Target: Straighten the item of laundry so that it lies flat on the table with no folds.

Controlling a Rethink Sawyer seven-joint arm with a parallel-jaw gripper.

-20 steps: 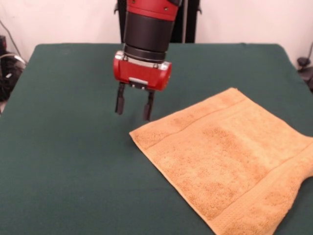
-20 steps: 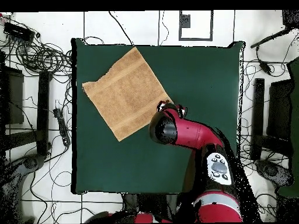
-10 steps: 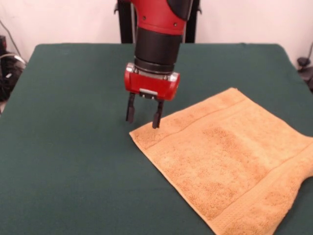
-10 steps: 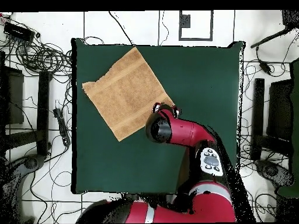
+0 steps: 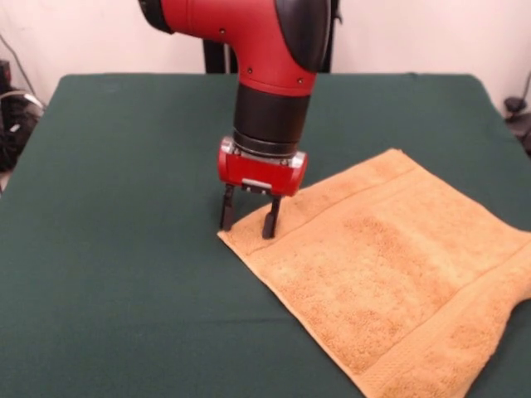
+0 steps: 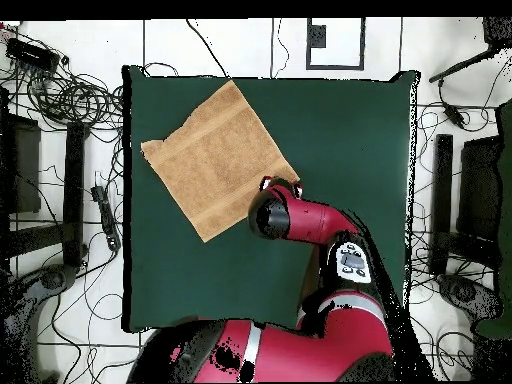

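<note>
Front camera low across table (image 5: pixel 124 274) (overhead straight down).

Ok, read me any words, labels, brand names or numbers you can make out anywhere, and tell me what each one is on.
None can be read.
Towel: no tag or print shows.
Table: plain green cloth, unmarked.
End effector: a small pale plate on its red housing, too small to read.

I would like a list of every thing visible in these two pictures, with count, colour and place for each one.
Square terry-cloth towel: one, mustard yellow, spread on the table, one corner under the end effector.
Large rectangular table: one, covered in dark green cloth, fills the front view.
Cables: many, black, on the floor around the table in the overhead view.
Robot arm: one, red and black, reaching down over the table.
End effector: one, red body with black fingers, open, straddling the towel's corner.
</note>
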